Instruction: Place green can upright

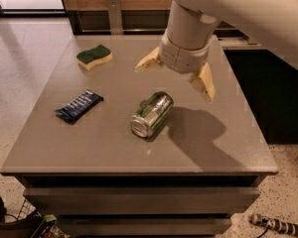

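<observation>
The green can (152, 114) lies on its side near the middle of the grey table (114, 148), its silver end facing the front left. My gripper (175, 78) hangs above the table just behind and slightly right of the can, apart from it. Its two cream fingers (204, 82) are spread wide and hold nothing.
A green-and-yellow sponge (94, 56) lies at the back left of the table. A dark blue snack packet (79, 106) lies at the left. A dark counter (268, 83) stands to the right. The table's front edge is close below the can.
</observation>
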Controlling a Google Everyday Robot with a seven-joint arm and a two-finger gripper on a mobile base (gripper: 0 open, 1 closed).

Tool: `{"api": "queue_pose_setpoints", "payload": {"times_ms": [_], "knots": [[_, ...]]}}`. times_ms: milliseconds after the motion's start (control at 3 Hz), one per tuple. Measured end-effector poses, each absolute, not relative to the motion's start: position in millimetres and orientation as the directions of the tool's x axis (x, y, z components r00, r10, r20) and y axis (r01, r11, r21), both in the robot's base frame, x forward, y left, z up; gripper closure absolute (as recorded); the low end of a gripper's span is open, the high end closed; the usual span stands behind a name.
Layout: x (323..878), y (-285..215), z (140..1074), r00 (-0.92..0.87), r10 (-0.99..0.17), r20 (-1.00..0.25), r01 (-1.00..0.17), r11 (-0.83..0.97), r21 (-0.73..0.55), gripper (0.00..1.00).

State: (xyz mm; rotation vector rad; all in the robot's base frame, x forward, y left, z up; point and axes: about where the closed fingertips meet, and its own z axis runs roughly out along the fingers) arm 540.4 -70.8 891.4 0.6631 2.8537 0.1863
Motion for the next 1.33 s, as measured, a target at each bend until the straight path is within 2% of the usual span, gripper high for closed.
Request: {"api": "queue_pose_setpoints", "payload": {"times_ms": [667, 1333], "knots": [[530, -34, 898, -0.908, 0.417, -0.046, 0.411, 0.907, 0.094, 0.0], [493, -47, 882, -0.871, 0.49, -0.003, 0.489, 0.869, 0.082, 0.0]]}}
